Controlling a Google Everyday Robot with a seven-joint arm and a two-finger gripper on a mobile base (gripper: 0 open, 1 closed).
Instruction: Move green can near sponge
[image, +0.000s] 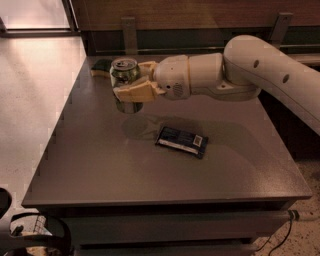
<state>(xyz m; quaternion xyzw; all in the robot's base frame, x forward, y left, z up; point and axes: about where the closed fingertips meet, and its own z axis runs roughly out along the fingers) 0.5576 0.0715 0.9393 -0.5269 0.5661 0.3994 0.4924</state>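
Observation:
The green can (124, 75), with a silver top and pull tab, is held upright in my gripper (131, 80) above the grey table (100, 165). The tan fingers (135, 92) close on its sides. The arm reaches in from the right. The sponge (101, 67), dark green over yellow, lies at the table's back left corner, just left of and behind the can, partly hidden by it.
A flat dark snack packet (182, 140) lies near the table's middle, in front of the arm. A dark wall panel with two metal brackets (129, 30) runs behind the table. The floor lies to the left, past the table's left edge.

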